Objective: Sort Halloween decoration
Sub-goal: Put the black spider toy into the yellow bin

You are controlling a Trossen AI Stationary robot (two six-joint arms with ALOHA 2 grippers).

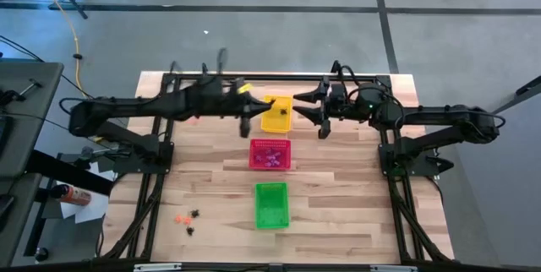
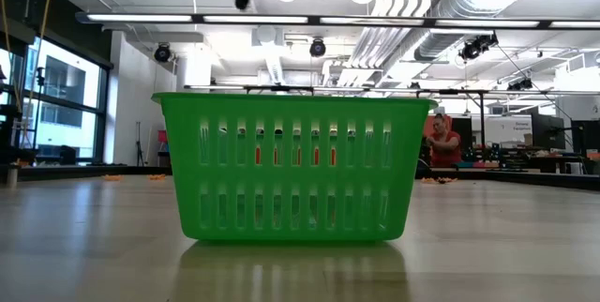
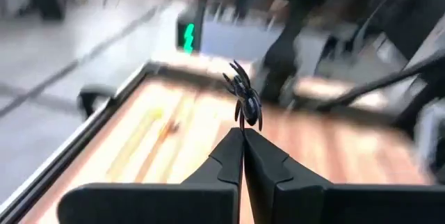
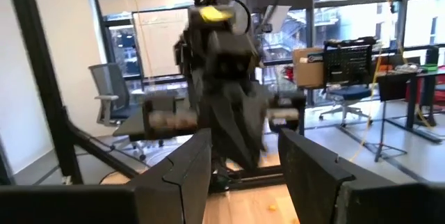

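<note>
Wooden table (image 1: 338, 213) in an open workshop, with desks, chairs and a seated person (image 2: 442, 144) beyond the far edge. Down the middle, three mesh baskets in a row: yellow basket (image 1: 272, 122) farthest, red basket (image 1: 254, 155) between, green basket (image 1: 271, 205) nearest. Left gripper (image 1: 245, 124) raised just beside the yellow basket, fingers pressed together on a black spider (image 3: 245, 97), pinched by a leg with the body and other legs sticking free above the tips. Right gripper (image 1: 321, 111) on the other side of the same basket, fingers apart and holding nothing. Purple-pink trinkets (image 1: 270, 158) inside the red basket; a few dark trinkets (image 1: 281, 113) inside the yellow one. Loose pieces (image 1: 188, 220), orange and black, near the table's front left, well apart from the baskets. Judged very light, thin-legged and probably springy plastic: best taken at the body, since legs may bend or slip from the fingers.
</note>
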